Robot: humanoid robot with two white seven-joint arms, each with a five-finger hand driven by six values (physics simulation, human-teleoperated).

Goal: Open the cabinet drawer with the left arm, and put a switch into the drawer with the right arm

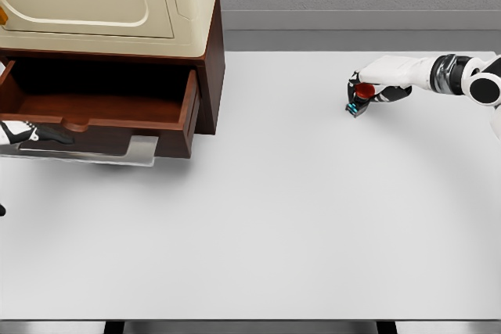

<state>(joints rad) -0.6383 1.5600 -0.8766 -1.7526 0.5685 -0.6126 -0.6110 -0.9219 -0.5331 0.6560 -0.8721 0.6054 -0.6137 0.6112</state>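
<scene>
Switch (360,104) under right hand (374,84), touching fingertips

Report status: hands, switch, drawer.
Left hand at the open drawer, front edge. Right hand shut on the switch, far right of the table. Nothing on the table between switch and drawer.

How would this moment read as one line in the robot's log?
drawer: open | left hand: at drawer front | right hand: grasping red switch on table | placement: not yet done

No legible text, label, brand, number or sign on anything here.
</scene>
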